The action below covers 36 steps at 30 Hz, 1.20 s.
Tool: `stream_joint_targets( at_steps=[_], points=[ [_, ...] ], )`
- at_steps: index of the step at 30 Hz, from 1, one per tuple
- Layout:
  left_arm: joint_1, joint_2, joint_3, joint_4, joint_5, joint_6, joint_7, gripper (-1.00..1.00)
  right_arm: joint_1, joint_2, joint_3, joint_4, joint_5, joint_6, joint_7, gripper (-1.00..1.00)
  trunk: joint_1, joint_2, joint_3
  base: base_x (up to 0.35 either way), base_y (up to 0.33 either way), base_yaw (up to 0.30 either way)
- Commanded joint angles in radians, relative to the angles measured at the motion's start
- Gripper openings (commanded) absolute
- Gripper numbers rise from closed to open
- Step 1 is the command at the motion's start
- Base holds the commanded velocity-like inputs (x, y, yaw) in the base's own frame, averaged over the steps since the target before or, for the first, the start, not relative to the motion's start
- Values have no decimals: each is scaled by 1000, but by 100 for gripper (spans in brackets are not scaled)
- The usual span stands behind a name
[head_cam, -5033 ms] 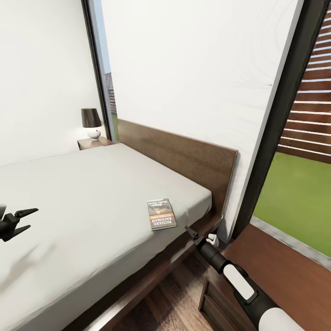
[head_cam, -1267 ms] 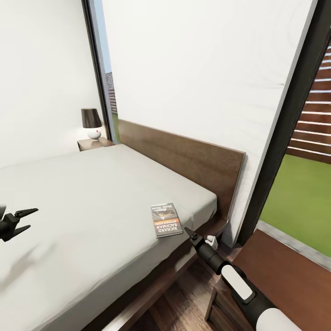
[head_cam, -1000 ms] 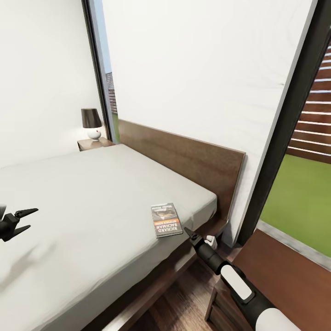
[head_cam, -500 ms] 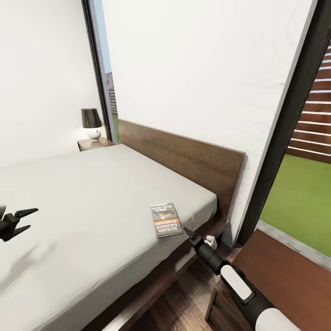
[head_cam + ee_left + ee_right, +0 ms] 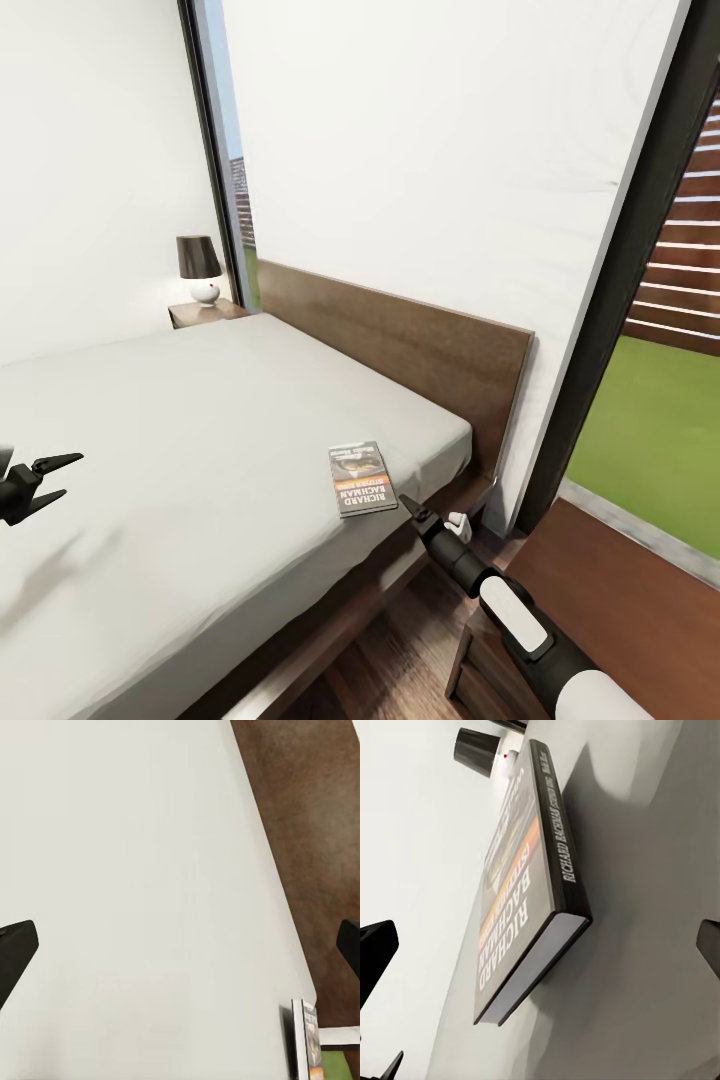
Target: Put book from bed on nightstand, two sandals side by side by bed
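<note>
Head view: the bed (image 5: 180, 440) is seen stretching across the lower left, its light-grey mattress bare apart from the book (image 5: 361, 478), which is found lying flat near the mattress corner closest to the headboard (image 5: 400, 350) and the near edge. The right gripper (image 5: 410, 506) is held just beside that edge, close to the book's lower corner but apart from it, the arm reaching in from the lower right above the near nightstand (image 5: 600, 590). Its jaws are hard to read from the head; through the right wrist view the two dark finger tips are caught at opposite edges of the frame, so the jaws are spread wide and nothing is held, with the book (image 5: 529, 892) framed between them, spine lettering "RICHARD BACHMAN" legible. The left gripper (image 5: 38, 482) is seen over the mattress at the left edge, jaws parted and empty; in the left wrist view plain mattress is faced, with the book (image 5: 304, 1041) glimpsed edge-on at the far corner. At the far side of the bed, a second nightstand (image 5: 205, 312) is made out, bearing a dark-shaded lamp (image 5: 198, 266) beside the black-framed window (image 5: 215, 160).
</note>
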Motion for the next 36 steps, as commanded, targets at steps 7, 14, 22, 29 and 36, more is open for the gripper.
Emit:
stream_joint_targets(
  at_steps=[7, 14, 22, 29, 36],
  points=[
    [-1, 0, 8, 0, -6, 6, -2, 100, -1, -1, 4, 0, -10, 4, 1, 100, 0, 0, -1, 0, 0, 0],
    [-1, 0, 8, 0, -6, 6, -2, 100, -1, -1, 5, 0, -9, 4, 1, 100, 0, 0, -1, 13, 13, 0],
    [-1, 0, 8, 0, -6, 6, -3, 100, -1, -1, 6, -1, -9, 3, 1, 100, 0, 0, -1, 55, 55, 0],
    [-1, 0, 8, 0, -6, 6, -3, 100, -1, -1, 6, -1, -9, 4, 1, 100, 0, 0, -1, 11, 12, 0],
    [-1, 0, 8, 0, -6, 6, -2, 100, -1, -1, 6, -1, -9, 4, 1, 100, 0, 0, -1, 3, 3, 0]
  ],
)
